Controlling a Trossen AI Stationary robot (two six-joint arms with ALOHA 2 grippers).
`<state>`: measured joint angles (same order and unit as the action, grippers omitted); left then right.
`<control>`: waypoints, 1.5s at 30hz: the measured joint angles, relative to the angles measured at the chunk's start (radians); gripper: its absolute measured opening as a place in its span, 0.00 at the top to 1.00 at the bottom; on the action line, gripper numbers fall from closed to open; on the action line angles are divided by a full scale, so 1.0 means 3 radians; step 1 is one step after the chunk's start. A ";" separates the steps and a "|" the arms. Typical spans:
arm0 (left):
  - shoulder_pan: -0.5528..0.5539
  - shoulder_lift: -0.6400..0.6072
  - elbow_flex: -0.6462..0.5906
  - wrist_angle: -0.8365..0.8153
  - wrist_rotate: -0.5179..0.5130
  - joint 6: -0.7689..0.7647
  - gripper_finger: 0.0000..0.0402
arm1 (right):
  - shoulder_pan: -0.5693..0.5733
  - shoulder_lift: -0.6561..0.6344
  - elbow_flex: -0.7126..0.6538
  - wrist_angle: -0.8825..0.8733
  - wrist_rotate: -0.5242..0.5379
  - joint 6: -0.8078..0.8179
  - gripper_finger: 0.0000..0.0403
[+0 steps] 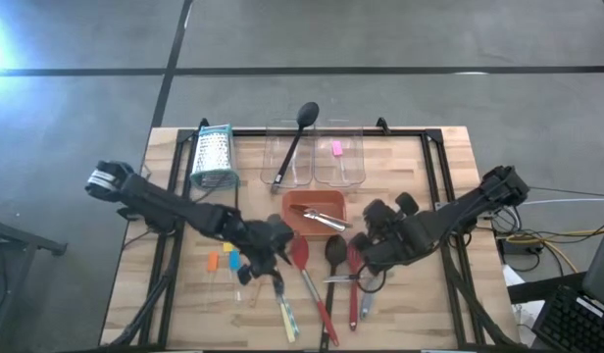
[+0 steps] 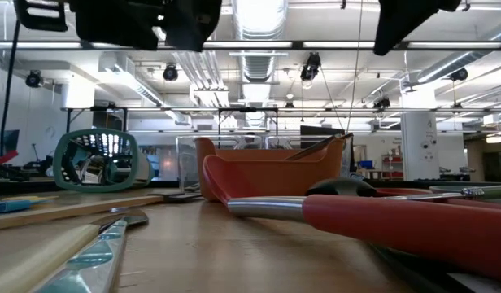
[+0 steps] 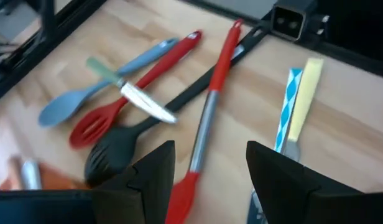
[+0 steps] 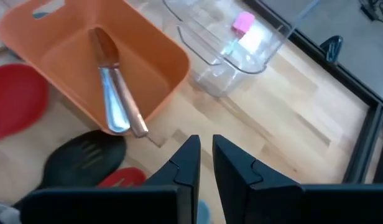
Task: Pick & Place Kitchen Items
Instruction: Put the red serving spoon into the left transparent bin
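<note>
Overhead, table-level and two wrist views, sharing the orange tray [image 1: 315, 212].

Orange tray [image 4: 67, 56]: sat on the wooden table [image 4: 291, 124], holding two utensils, one with a silver handle and one with a copper-toned handle [image 4: 114, 93], laid lengthwise. Clear tubs [image 4: 235, 50]: stood just beside the tray, one containing a small pink piece [image 4: 243, 22]. Red spatula head [image 4: 14, 99]: lay against the tray's outer wall. Black slotted spoon head [image 4: 86, 163]: rested near the tray's corner, a second red utensil tip [image 4: 120, 178] just beside it. Right gripper [image 4: 206, 163]: fingers nearly together, a narrow gap between them, nothing held.
</note>
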<state>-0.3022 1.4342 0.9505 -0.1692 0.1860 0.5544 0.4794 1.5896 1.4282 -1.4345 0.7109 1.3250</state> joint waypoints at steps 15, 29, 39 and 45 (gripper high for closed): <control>-0.0115 0.0868 0.0535 -0.0089 -0.0011 0.0182 0.49 | 0.0001 -0.0298 -0.0524 0.0294 -0.0004 -0.0018 0.90; -0.0098 0.1442 0.0825 -0.0084 0.0000 0.0305 0.50 | 0.0001 -0.0298 -0.0555 0.0406 -0.0006 -0.0067 0.90; 0.0030 0.1569 0.0863 0.0042 0.0000 0.0339 0.55 | 0.0001 -0.0298 -0.0565 0.0611 -0.0006 -0.0201 0.90; 0.0086 0.1719 0.0863 0.0067 -0.0001 0.0343 0.56 | 0.0001 -0.0298 -0.0567 0.0653 -0.0005 -0.0241 0.90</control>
<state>-0.2765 1.9499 1.2093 -0.1492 0.1858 0.6575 0.4797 1.5002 1.2579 -1.2386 0.7094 1.2527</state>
